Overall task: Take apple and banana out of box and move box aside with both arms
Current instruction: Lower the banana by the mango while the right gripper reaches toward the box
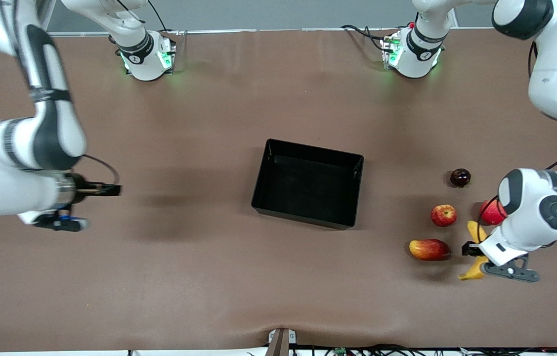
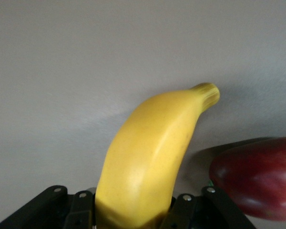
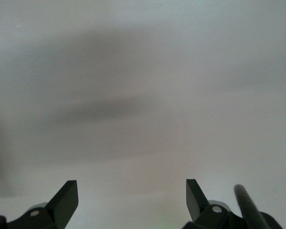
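Observation:
The black box (image 1: 306,215) stands in the middle of the table with nothing in it. The yellow banana (image 1: 475,271) lies toward the left arm's end, and my left gripper (image 1: 471,248) is shut on its middle. In the left wrist view the banana (image 2: 152,152) fills the space between the fingers of the left gripper (image 2: 133,212). The small streaked red apple (image 1: 443,215) sits beside it, farther from the camera. My right gripper (image 1: 114,189) hangs open over bare table at the right arm's end. Nothing lies between the spread fingers of the right gripper (image 3: 131,195).
An oblong red-yellow mango (image 1: 429,249) (image 2: 257,176) lies close beside the banana, toward the box. A larger red fruit (image 1: 490,212) is partly hidden by the left arm. A small dark fruit (image 1: 460,177) sits farther from the camera than the apple.

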You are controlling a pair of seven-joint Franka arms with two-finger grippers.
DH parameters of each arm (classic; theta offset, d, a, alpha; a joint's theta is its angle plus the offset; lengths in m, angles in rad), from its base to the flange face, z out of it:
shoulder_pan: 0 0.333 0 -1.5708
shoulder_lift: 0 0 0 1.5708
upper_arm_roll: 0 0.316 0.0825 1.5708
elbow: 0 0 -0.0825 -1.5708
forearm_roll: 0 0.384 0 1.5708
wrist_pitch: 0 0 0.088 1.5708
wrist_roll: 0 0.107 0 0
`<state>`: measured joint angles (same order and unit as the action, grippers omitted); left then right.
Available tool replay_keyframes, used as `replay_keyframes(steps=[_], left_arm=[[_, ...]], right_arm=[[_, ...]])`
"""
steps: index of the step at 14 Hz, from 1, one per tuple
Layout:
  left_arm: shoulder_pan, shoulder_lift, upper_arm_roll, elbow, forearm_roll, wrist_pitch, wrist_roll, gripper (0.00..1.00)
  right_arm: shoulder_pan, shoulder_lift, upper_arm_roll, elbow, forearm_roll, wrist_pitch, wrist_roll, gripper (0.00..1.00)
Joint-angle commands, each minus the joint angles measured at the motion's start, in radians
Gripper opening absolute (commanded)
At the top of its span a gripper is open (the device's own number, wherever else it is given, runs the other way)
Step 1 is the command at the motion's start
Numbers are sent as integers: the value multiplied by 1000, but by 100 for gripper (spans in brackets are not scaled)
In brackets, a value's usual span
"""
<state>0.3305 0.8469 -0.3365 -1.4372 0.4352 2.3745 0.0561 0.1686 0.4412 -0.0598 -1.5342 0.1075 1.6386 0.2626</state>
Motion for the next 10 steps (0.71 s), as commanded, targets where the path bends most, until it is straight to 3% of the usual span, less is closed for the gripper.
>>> replay_keyframes(steps=[1,4,6,8,10], left_arm=[[2,14,-6,29,-16,-9,24,0],[2,20,-3,21,-15,-12,24,1],[7,26,-1,20,-16,-14,22,31],[8,26,-3,5,-39,-17,16,63],[8,26,-3,-11,-104,-20,13,80]], right_arm=[[122,16,-9,-3,75,35,176,100],[222,83,-11,0,274,154,225,100],[297,120,-11,3,301,261,219,100],[391,134,-12,11,249,343,207,100],[424,136,-12,22,164,342,213,100]])
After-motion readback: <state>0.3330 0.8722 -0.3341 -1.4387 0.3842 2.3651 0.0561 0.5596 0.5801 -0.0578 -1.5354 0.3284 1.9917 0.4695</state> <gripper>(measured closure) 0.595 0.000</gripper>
